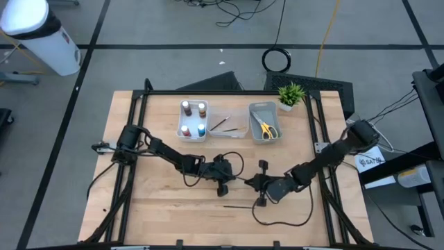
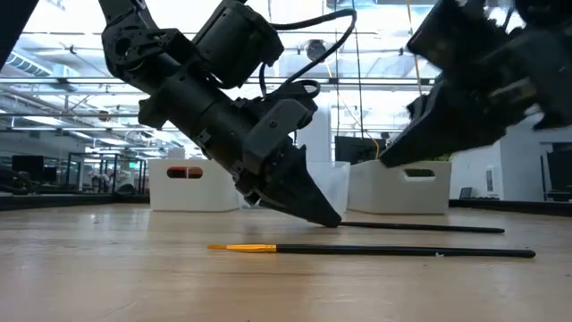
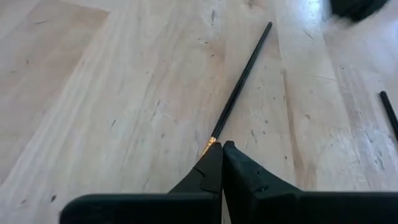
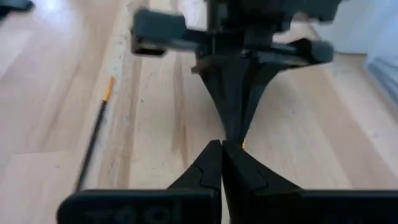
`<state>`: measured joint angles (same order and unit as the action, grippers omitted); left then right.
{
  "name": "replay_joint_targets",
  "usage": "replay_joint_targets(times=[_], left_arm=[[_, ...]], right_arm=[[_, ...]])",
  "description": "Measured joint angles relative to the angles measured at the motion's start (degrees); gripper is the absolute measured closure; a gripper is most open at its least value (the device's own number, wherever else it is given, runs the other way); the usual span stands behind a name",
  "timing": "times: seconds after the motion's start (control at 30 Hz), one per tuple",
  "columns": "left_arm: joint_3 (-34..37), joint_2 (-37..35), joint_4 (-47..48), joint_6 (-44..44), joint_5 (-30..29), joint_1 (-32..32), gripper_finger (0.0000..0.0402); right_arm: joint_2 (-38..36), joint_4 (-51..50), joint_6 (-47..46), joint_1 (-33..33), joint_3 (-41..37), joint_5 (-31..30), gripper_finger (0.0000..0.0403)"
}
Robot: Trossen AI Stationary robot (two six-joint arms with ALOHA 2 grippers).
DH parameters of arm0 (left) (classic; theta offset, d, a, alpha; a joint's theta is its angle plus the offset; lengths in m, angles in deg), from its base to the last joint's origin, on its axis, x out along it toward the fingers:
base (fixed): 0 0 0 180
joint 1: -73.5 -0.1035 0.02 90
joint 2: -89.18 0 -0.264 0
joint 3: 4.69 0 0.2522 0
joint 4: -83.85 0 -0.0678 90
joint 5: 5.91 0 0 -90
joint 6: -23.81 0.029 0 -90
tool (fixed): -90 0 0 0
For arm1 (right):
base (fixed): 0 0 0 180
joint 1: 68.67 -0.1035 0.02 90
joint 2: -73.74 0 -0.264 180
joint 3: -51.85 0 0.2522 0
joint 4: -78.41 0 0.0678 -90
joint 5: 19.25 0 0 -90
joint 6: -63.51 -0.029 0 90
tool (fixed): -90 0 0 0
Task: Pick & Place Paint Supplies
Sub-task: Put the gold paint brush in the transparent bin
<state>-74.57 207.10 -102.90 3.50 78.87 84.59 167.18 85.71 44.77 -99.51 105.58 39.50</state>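
Left pincer [image 3: 222, 149] closed, seemingly on the brush [image 3: 239, 90] tip; right pincer [image 4: 222, 148] closed, opposite

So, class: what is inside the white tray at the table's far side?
The white tray holds four paint bottles standing upright, two rows of two: pale caps, with blue, brown and orange showing. The floor between them is bare.

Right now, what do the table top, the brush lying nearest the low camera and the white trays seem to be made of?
The table top looks like pale varnished wood: boards with visible grain. The brush has a thin, glossy black handle, perhaps lacquered wood or plastic, and an orange-gold band that may be metal. The white trays look like smooth moulded plastic, with cut-out handles.
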Motion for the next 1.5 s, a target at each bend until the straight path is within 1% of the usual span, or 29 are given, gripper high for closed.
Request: replay_joint_targets(times=[0.17,0.33,0.4,0.5,0.57,0.8,0.9,1.07,1.2,1.33,1.43,1.5], left_arm=[[0.20,-0.34,-1.25,0.42,-0.12,0.28,0.0390],[0.46,-2.14,-4.54,3.33,0.04,1.14,0.0397],[0.41,-2.97,-5.41,3.67,-1.52,1.41,0.0394],[0.38,-2.96,-5.82,3.69,-5.56,1.15,0.0390],[0.39,-2.46,-5.87,3.64,-6.20,0.50,0.0395],[0.39,0.35,-6.49,1.80,-4.40,-1.16,0.0389],[0.26,1.43,-7.08,1.04,-2.66,-1.29,0.0396],[0.12,2.56,-5.93,0.61,-2.58,-1.07,0.0388],[0.02,2.54,-4.34,0.24,-2.54,-1.07,0.0393],[0.07,2.59,-4.34,0.21,-2.54,-1.05,0.0393],[0.09,2.62,-4.32,0.15,-2.51,-1.05,0.0388],[0.15,2.64,-4.32,0.15,-2.51,-1.05,0.0394]], right_arm=[[-4.49,-4.66,-1.42,-2.57,0.02,-4.92,0.0403],[-5.49,-5.50,-1.40,-3.72,0.02,-5.00,0.0403],[-5.47,-5.88,-1.51,-3.77,0.02,-5.00,0.0403],[-5.47,-6.09,-1.55,-3.36,0.02,-4.99,0.0403],[-5.47,-6.04,-1.55,-3.26,0.02,-5.02,0.0403],[-5.47,-5.88,-1.57,-3.26,0.02,-5.00,0.0403],[-5.47,-5.88,-1.57,-3.26,0.02,-5.00,0.0403],[-5.47,-6.95,-1.85,-3.26,0.02,-4.97,0.0403],[-5.47,-11.19,-6.98,-3.58,0.02,-4.33,0.0403],[-5.47,-16.64,-15.83,-3.66,0.02,1.08,0.0396],[-5.47,-19.48,-21.94,-3.64,0.02,5.20,0.0369],[-5.47,-20.73,-27.59,-3.64,0.01,8.49,0.0345]])
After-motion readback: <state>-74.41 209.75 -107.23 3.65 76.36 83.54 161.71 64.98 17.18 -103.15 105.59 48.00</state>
